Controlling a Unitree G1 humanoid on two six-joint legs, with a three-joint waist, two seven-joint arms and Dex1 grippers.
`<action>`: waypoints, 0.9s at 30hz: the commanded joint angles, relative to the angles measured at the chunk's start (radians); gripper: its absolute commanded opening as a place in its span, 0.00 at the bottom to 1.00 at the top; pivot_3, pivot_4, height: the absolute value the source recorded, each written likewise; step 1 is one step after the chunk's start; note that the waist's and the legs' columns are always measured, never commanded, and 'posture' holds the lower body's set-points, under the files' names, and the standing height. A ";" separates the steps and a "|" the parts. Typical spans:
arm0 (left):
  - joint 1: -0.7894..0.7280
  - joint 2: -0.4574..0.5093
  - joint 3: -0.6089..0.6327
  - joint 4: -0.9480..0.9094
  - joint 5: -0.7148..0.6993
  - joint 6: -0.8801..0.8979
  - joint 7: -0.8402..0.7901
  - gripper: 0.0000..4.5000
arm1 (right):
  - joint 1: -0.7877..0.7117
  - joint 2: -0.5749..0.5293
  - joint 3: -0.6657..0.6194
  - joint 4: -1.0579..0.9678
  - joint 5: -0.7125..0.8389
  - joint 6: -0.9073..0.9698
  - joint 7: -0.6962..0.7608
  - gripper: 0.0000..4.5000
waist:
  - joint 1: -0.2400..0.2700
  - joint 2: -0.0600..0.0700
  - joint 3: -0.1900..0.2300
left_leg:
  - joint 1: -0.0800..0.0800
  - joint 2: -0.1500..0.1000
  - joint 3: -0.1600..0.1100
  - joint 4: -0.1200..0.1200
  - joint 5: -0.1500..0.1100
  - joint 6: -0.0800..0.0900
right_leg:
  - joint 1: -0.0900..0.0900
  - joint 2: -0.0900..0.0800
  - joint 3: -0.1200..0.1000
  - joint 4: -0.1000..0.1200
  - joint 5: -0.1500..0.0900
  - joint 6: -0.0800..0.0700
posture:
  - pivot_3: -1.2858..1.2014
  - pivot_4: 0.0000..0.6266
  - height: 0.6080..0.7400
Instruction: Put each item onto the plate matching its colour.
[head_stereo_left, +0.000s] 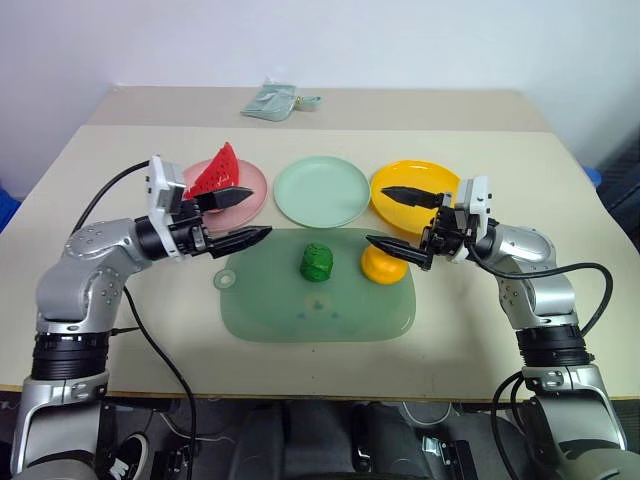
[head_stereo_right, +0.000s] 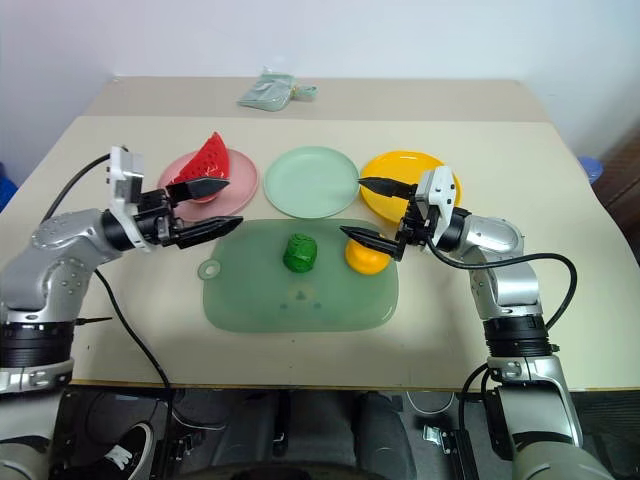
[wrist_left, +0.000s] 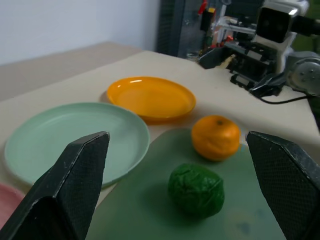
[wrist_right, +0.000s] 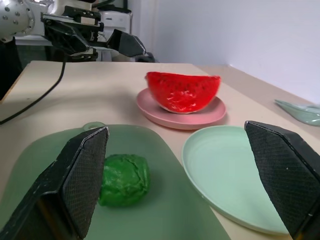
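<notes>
The red watermelon wedge (head_stereo_left: 216, 174) rests on the pink plate (head_stereo_left: 252, 196) at the left. Beside it sit the empty mint green plate (head_stereo_left: 322, 191) and the empty yellow-orange plate (head_stereo_left: 414, 185). The bumpy dark-green vegetable (head_stereo_left: 317, 262) and the round orange (head_stereo_left: 381, 264) lie on the green mat (head_stereo_left: 316, 300). My left gripper (head_stereo_left: 243, 217) hangs open and empty at the mat's left end, near the pink plate, pointing right. My right gripper (head_stereo_left: 398, 220) hangs open and empty over the orange, pointing left.
A pale green cloth (head_stereo_left: 274, 101) lies at the table's far side. The mat has a handle hole (head_stereo_left: 227, 280) at its left end. A black cable (head_stereo_left: 160, 350) runs over the table's near left edge.
</notes>
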 joint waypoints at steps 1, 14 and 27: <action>0.003 -0.030 -0.122 -0.017 0.099 -0.088 -0.022 0.99 | -0.006 -0.006 -0.016 -0.023 0.013 -0.015 0.006 1.00 | -0.002 0.000 0.000 | 0.000 0.000 0.000 0.000 0.000 0.000 | 0.000 0.000 0.000 0.000 0.000 0.000 | 0.52 0.24 1.00; -0.089 -0.198 -0.313 0.318 0.418 -0.468 0.062 0.99 | 0.022 -0.025 -0.029 -0.041 0.005 -0.019 -0.009 1.00 | -0.002 0.000 0.000 | 0.000 0.000 0.000 0.000 0.000 0.000 | -0.001 0.001 0.000 0.000 0.000 0.000 | 0.52 0.24 1.00; -0.091 -0.247 -0.274 0.327 0.401 -0.425 0.098 0.62 | 0.021 -0.026 -0.021 -0.033 0.002 -0.035 -0.018 1.00 | -0.002 0.000 0.000 | 0.000 0.000 0.000 0.000 0.000 0.000 | -0.001 0.001 0.000 0.001 0.000 0.000 | 0.52 0.24 1.00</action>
